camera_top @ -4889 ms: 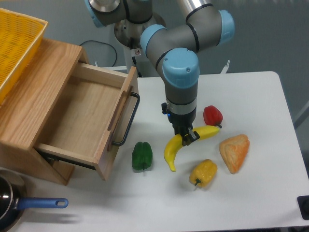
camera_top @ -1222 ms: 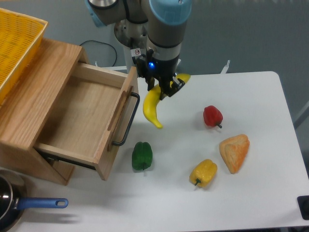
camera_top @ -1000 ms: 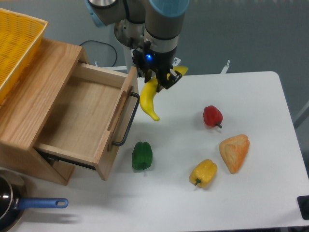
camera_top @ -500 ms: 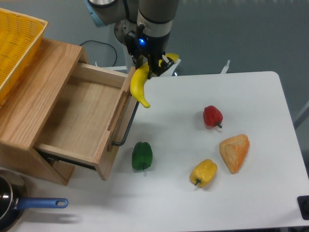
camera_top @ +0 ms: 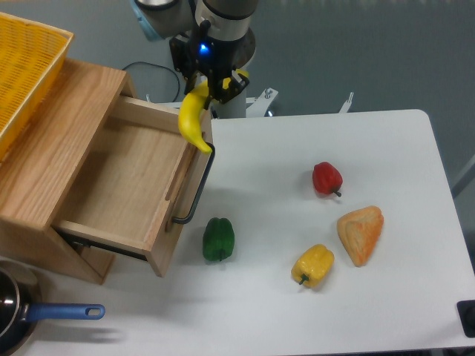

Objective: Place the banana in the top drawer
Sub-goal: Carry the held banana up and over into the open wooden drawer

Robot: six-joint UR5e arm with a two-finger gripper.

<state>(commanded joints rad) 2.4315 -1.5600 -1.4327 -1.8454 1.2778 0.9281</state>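
Observation:
The bright-yellow banana [camera_top: 192, 119] hangs in the air, held around its middle by my gripper [camera_top: 211, 85], which is shut on it. Its lower tip points down over the front panel of the top drawer [camera_top: 126, 178]. That drawer is pulled open from the light-wood cabinet [camera_top: 63, 111], its inside bare, with a dark bar handle [camera_top: 195, 189] on its front. The banana's upper end is partly hidden behind the fingers.
A green pepper [camera_top: 218, 239] lies in front of the drawer handle. Further right lie a red pepper [camera_top: 326, 178], a yellow pepper [camera_top: 312, 265] and an orange wedge-shaped item [camera_top: 361, 232]. A yellow mesh basket [camera_top: 22, 67] sits on the cabinet; a blue-handled pan [camera_top: 30, 317] is at the lower left.
The gripper has lifted the banana off the table and carried it up and left, from beside the peppers to above the open drawer's front panel.

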